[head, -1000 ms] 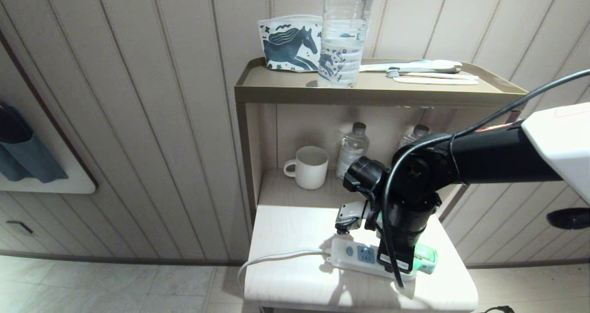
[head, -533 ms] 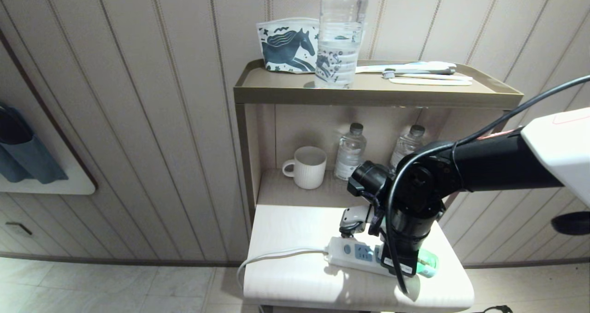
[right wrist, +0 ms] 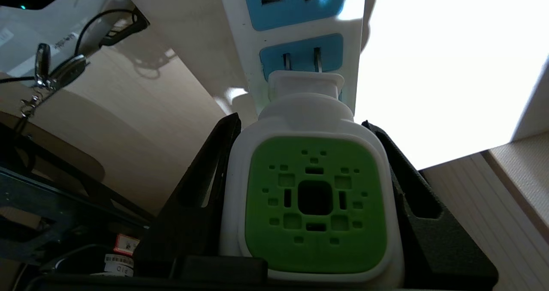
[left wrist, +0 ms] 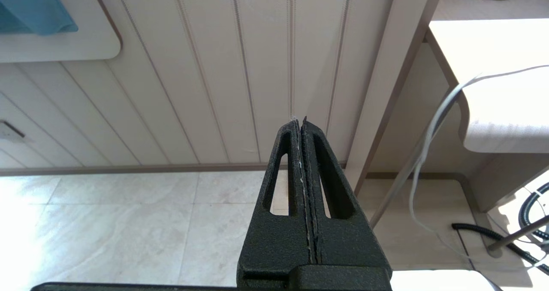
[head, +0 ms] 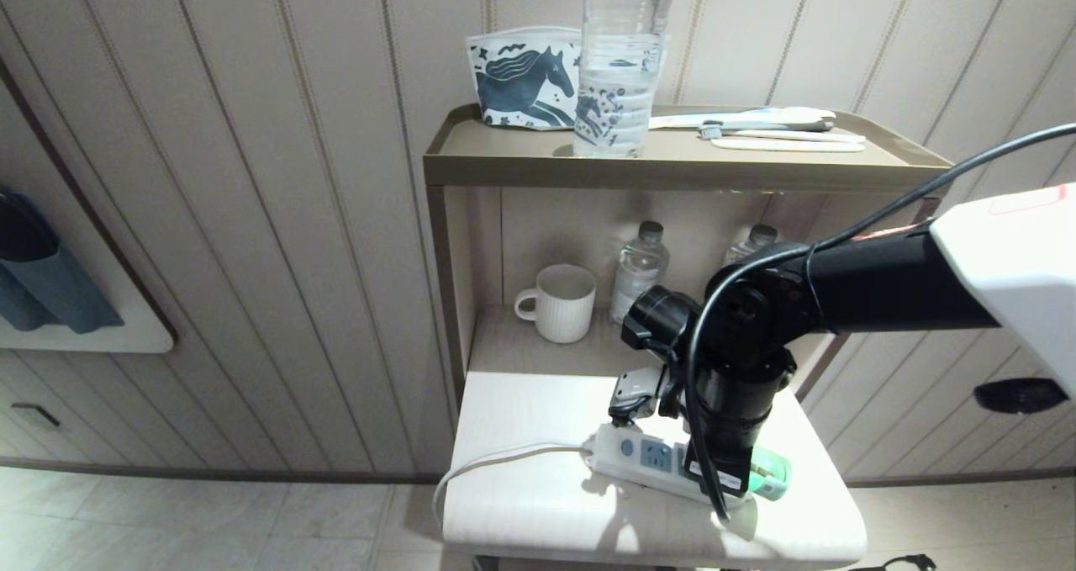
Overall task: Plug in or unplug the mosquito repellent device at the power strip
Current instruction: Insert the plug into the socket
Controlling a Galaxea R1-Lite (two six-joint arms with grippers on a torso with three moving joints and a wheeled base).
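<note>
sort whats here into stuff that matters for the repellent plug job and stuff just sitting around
In the job:
mosquito repellent device, clamped in the right tool, prongs at a socket
power strip

Lying about:
mug
water bottles
horse-print pouch
left tool, parked beside the table

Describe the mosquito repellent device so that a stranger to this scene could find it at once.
On the pale low table below the shelf lies a white power strip. At its end away from the cord, the right gripper clamps the mosquito repellent device, prongs at a blue socket. Unlike the clear water bottles, it has a white head with a green centre.
</note>
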